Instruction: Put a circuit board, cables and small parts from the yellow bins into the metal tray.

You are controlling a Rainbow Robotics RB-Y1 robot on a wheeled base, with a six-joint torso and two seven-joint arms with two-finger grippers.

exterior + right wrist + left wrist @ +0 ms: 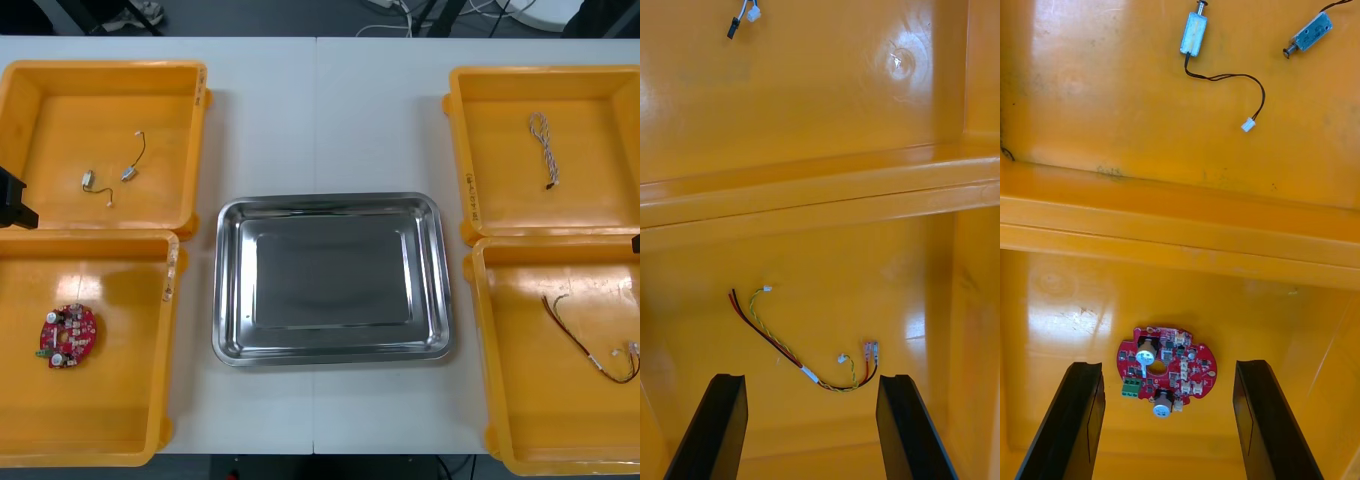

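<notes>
The left gripper [1169, 366] hovers over the edge between the two left bins, fingers spread apart; the right gripper [812, 379] near the edge between the two right bins, fingers likewise released.

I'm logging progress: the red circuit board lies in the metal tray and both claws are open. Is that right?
No. The red circuit board lies in the near left yellow bin, not the metal tray, as the front view shows. The left claw and right claw are both open.

Bright, glare on yellow bins [100, 400], perhaps overhead
</notes>
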